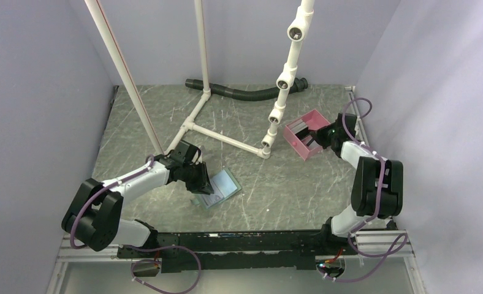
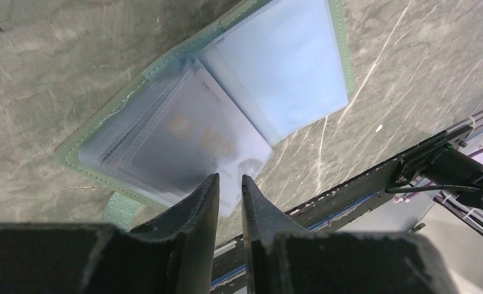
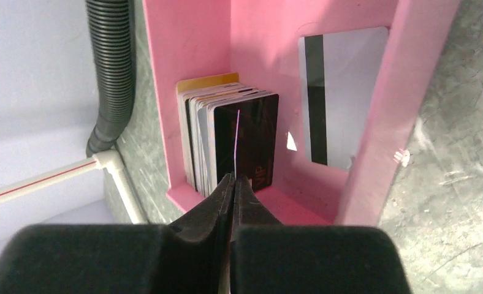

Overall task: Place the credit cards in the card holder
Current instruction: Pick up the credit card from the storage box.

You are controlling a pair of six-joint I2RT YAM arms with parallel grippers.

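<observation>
The card holder (image 1: 222, 188) lies open on the table, sage-green edged with clear pale-blue sleeves (image 2: 288, 67); a grey card shows inside one sleeve (image 2: 196, 135). My left gripper (image 1: 201, 179) hovers at its near corner, fingers (image 2: 209, 195) a narrow gap apart, with the sleeve's corner showing between the tips (image 2: 230, 180). Several credit cards (image 3: 205, 135) stand on edge in the pink tray (image 3: 184, 61), a tan one at the back. My right gripper (image 3: 233, 177) is shut on the near edge of one card (image 3: 236, 141), seen edge-on in front of the black card.
Another grey card with a black stripe (image 3: 343, 92) lies flat on the pink tray's (image 1: 295, 146) floor. A white pipe frame (image 1: 227, 138) and a black ribbed hose (image 1: 245, 93) lie at the back. A black rail (image 1: 239, 242) runs along the near edge.
</observation>
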